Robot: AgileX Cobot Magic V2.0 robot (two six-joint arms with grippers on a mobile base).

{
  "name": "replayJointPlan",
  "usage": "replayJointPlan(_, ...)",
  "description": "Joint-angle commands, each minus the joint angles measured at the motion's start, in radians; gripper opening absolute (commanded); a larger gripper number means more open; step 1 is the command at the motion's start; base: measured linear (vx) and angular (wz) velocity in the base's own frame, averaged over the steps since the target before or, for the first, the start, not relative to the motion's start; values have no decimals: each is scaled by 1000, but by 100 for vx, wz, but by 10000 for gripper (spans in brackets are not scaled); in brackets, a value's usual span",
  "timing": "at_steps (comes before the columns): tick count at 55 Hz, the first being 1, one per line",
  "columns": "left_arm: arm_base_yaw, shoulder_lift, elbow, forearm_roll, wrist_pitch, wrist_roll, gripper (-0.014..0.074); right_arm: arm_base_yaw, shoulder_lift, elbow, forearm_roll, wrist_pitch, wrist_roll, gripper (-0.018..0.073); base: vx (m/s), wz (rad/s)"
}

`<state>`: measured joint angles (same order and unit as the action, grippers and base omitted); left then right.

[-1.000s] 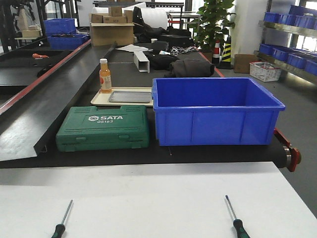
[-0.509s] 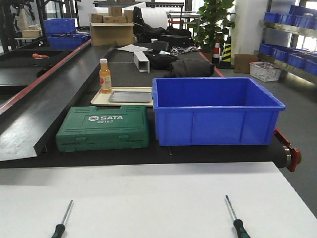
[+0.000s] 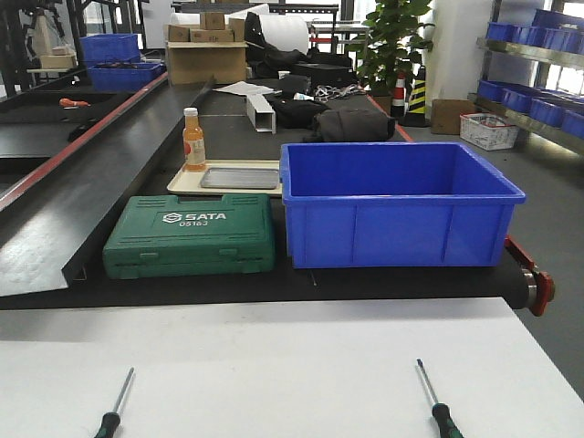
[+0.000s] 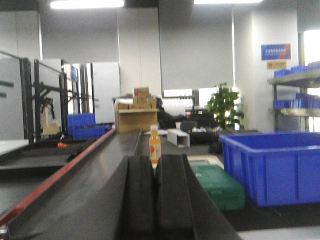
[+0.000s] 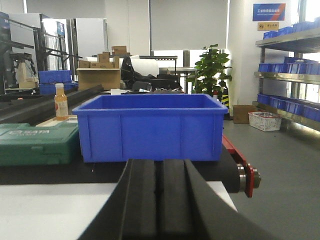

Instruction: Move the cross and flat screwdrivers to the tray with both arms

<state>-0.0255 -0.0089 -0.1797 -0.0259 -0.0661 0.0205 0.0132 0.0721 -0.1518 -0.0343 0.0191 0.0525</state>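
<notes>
**White table, two screwdrivers waiting, neither arm down**

White table fills the near part of the front view, with a black belt running away behind it into a workshop. Two screwdrivers lie on the table's near edge, well apart: the left screwdriver at 7 o'clock and the right screwdriver at 5 o'clock, shafts pointing away from the robot. Which is cross and which flat is too small to tell.

The grey metal tray sits far off at 11 o'clock on a beige tray, beside an orange bottle and behind a green SATA case. A blue bin stands just right of it.

Both wrist cameras look out level across the belt. The left gripper and right gripper each show fingers pressed together with nothing between them.

By my reading the task is at its very start, with no pickup begun. Next, each arm needs to spread its fingers, tilt down and descend over the handle on its own side.
</notes>
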Motion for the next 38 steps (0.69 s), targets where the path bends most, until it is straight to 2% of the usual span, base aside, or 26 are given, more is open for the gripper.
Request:
replayJointPlan(1, -1, 63, -138, -5, 32, -9, 14, -6, 101, -135, -5, -43, -3, -8, 0, 0)
replayJointPlan(6, -1, 166, -229, -5, 123, -8, 34, -6, 204, -199, -5, -33, -3, -6, 0, 0)
replayJointPlan(12, -1, 274, -261, -5, 135, -8, 65, -6, 312, -223, -5, -33, -3, 0, 0, 0)
replayJointPlan(19, -1, 421, -261, -5, 141, -8, 141, -6, 425, -225, -5, -29, 1, 29, 0, 0)
replayJointPlan(26, -1, 538, -261, -5, 134, -8, 252, -6, 517, -225, -5, -29, 1, 104, 0, 0)
replayJointPlan(31, -1, 613, -261, -5, 132, -8, 339, -6, 577, -225, -5, -28, 1, 189, 0, 0)
replayJointPlan(38, -2, 707, -256, -6, 121, -12, 404, -6, 662, -225, -5, -28, -3, 311, 0, 0)
